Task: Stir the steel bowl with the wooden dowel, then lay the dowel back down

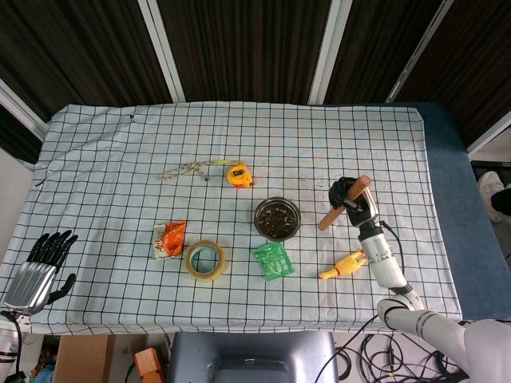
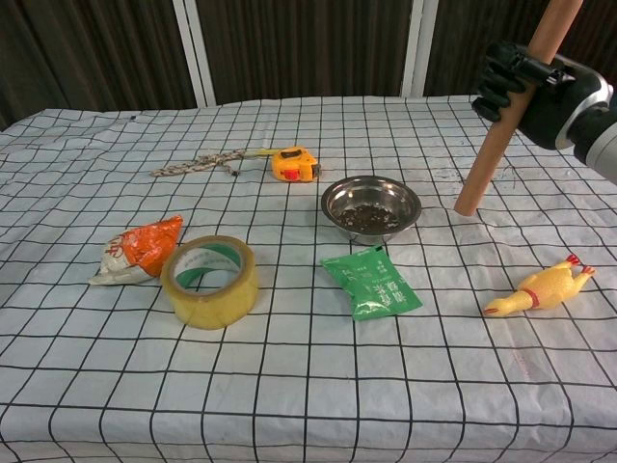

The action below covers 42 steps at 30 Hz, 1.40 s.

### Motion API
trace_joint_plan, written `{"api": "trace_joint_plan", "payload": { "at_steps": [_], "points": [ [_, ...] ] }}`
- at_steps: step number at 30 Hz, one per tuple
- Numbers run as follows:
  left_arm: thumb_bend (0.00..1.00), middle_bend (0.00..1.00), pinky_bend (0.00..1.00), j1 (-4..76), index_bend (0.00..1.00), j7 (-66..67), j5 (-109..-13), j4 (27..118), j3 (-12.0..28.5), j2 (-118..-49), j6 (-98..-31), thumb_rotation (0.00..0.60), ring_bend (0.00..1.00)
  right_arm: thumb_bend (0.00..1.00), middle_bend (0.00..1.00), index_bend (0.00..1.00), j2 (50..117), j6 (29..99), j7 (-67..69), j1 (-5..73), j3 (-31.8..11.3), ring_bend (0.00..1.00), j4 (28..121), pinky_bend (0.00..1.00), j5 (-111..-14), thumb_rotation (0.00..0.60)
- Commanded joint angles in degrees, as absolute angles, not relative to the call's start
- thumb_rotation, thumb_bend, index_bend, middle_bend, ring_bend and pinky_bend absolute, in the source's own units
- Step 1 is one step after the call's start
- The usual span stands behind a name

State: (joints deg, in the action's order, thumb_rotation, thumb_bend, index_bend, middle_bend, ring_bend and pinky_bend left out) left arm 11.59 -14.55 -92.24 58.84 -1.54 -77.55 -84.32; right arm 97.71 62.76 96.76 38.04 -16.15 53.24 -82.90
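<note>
While my right hand (image 2: 540, 85) wraps its black fingers (image 2: 496, 75) around the wooden dowel (image 2: 504, 114), the stick tilts with its lower end just right of the steel bowl (image 2: 370, 207) (dark bits lie inside it), off the checked surface (image 2: 289, 386). My left hand (image 1: 36, 270) hangs over the surface's near left corner, fingers spread and holding nothing. Near the bowl lie a green packet (image 2: 371, 282), a yellow rubber chicken (image 2: 540, 286), a tape roll (image 2: 209, 280) and an orange tape measure (image 2: 294, 163).
</note>
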Motion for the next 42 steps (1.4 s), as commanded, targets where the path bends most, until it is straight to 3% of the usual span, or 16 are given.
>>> {"api": "trace_joint_plan", "payload": {
  "at_steps": [1,9,14,42],
  "points": [
    [0.42,0.03,0.02,11.6,0.00,-14.6,-92.2,58.8,-1.5,-77.5,-84.4,0.600,0.04,0.69,1.00,1.00,98.8,63.4,90.0,41.7,-17.7,1.00,56.3,1.00,-84.0,0.600],
    [0.42,0.03,0.02,11.3,0.00,-15.8,-91.6,57.6,-1.3,-77.4,-84.2,0.600,0.04,0.82,1.00,1.00,104.5,63.4,75.4,48.4,-20.1,1.00,58.3,1.00,-83.9,0.600],
    [0.42,0.03,0.02,11.1,0.00,-16.6,-91.4,56.8,-1.2,-77.3,-84.5,0.600,0.04,0.84,1.00,1.00,108.6,62.4,71.8,51.3,-20.5,1.00,56.0,1.00,-83.2,0.600],
    [0.42,0.03,0.02,11.4,0.00,-19.0,-91.3,53.9,-1.1,-78.1,-83.7,0.600,0.04,0.85,1.00,1.00,116.1,59.2,78.1,52.1,-16.8,1.00,38.7,1.00,-81.9,0.600]
  ]
}}
